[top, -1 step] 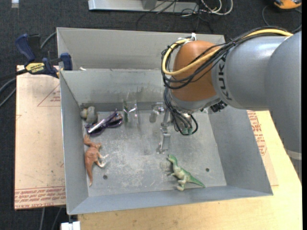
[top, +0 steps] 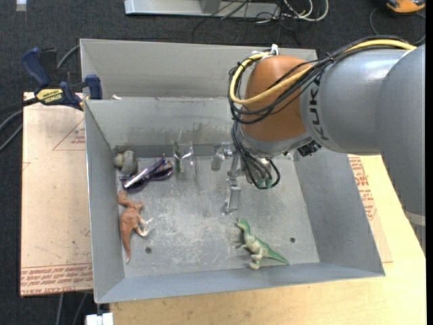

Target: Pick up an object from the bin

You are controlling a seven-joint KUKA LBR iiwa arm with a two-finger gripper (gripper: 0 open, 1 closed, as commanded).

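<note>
Few things crowd the gripper [top: 232, 193]; open or closed, we cannot tell. We'd centre over the green dinosaur [top: 257, 247] by the bin's [top: 203, 279] front edge.

One camera looks down on the bin [top: 101, 181] — steeply, slightly sideways.

Two toy dinosaurs lying in bin [top: 203, 279]: one green dinosaur [top: 256, 248], one orange-brown dinosaur [top: 130, 222]. One pair of purple sunglasses [top: 150, 172] lying there. One small greyish lump [top: 124, 160] sitting there too. One clear piece [top: 184, 156] possibly standing there, kind unclear.
</note>
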